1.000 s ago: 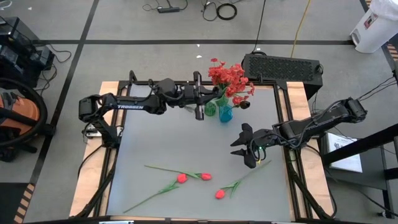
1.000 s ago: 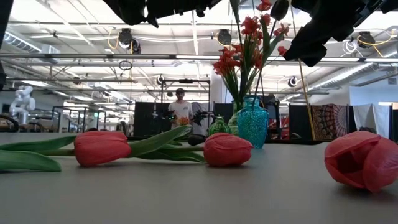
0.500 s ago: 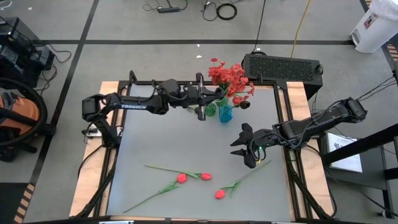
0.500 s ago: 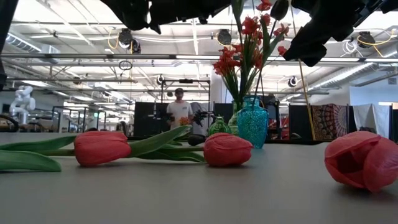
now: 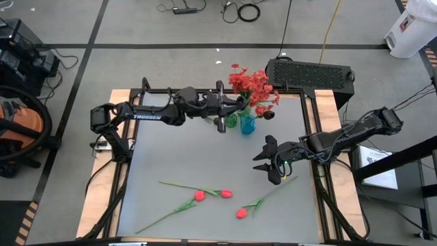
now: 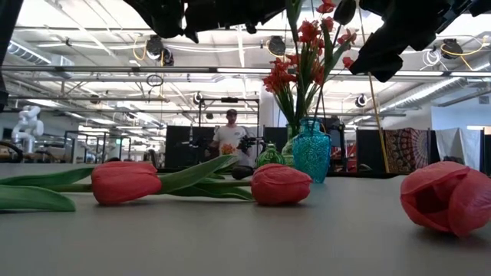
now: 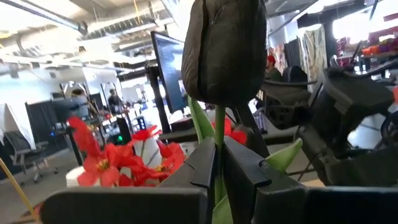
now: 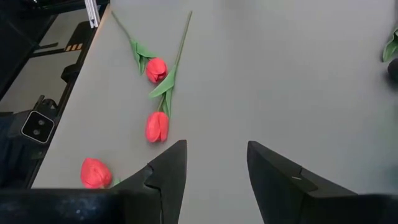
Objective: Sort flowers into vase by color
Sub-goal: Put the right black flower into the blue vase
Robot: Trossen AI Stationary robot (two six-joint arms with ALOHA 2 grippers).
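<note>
1. The left gripper hovers just beside the blue vase, its fingers nearly closed around the green stem of a dark tulip bud.
2. Red clustered blossoms stand in a green vase behind the blue vase.
3. Three pinkish-red tulips lie on the table, well in front of the blue vase.
4. The right gripper hangs in front of the blue vase, jaws parted, holding nothing.

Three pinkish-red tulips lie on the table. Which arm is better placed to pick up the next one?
Probably the right. Its end effector is open, empty and near the tulips. The left end effector is at the vases, its fingers around a dark bud's stem.
</note>
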